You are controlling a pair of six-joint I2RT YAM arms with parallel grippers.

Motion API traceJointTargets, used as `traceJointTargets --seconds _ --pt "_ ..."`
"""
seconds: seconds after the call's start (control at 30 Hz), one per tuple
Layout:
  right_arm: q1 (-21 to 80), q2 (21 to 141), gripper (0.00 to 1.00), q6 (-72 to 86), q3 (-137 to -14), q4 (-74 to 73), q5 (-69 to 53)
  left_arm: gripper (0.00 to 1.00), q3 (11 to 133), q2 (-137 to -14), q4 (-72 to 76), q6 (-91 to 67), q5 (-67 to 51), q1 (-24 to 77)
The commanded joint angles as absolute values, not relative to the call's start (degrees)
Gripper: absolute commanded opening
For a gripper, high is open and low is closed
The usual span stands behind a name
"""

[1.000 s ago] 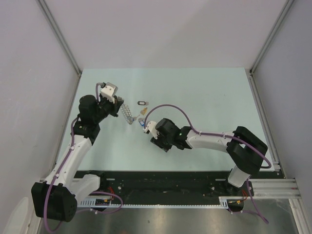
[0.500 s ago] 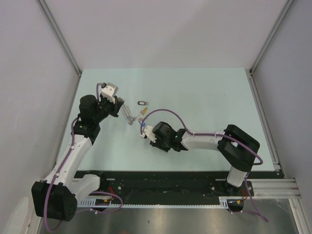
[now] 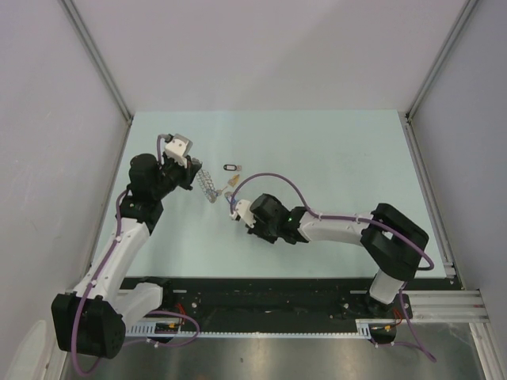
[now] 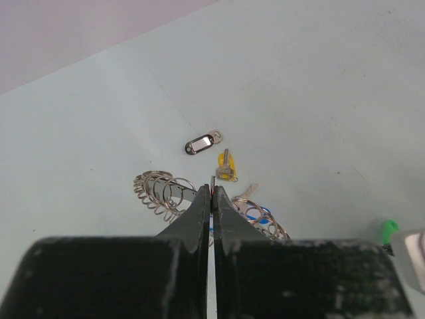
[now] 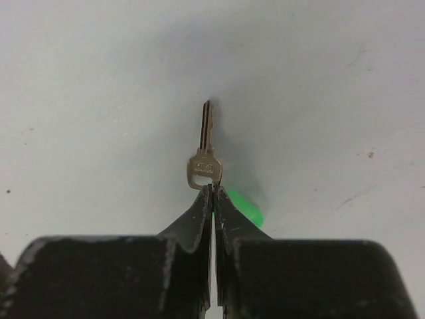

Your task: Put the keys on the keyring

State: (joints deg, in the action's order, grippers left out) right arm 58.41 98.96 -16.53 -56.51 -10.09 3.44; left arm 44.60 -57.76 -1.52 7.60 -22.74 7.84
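Observation:
My left gripper (image 3: 191,176) is shut on the keyring (image 3: 207,186), a floppy coil of silver loops, and holds it well above the table. In the left wrist view the keyring (image 4: 161,189) spreads out to both sides of the shut gripper (image 4: 212,189). My right gripper (image 3: 235,210) is shut on the green-tagged key (image 5: 204,156). The key blade points away from me and the green tag (image 5: 243,207) hangs beside the fingers. The black-tagged key (image 4: 202,142), the yellow-tagged key (image 4: 227,166) and the blue-tagged key (image 4: 261,215) lie on the table beyond the keyring.
The pale green table (image 3: 333,158) is bounded by grey walls at left, back and right. A black rail (image 3: 269,297) runs along the near edge by the arm bases.
My right gripper has dipped toward me and come back a little, staying just right of the keyring with the green-tagged key. The left arm has not moved.

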Motion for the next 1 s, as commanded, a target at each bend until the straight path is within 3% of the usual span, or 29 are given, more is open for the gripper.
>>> traceJointTargets --seconds 0.0,0.37,0.63,0.97 --pt "55.2 91.8 0.00 -13.5 -57.5 -9.9 -2.1 0.00 47.6 -57.5 0.4 8.3 -24.2 7.2" --pt "41.3 69.8 0.00 1.1 -40.3 19.7 -22.2 0.01 47.3 -56.8 0.4 8.5 -30.8 7.4" --pt "33.2 68.4 0.00 16.3 -31.3 42.0 -35.8 0.00 49.2 -56.0 -6.2 14.0 -29.1 14.8" --pt "34.3 77.3 0.00 7.8 -31.2 35.4 -30.9 0.00 45.7 -49.0 -9.8 14.9 -25.0 18.8"
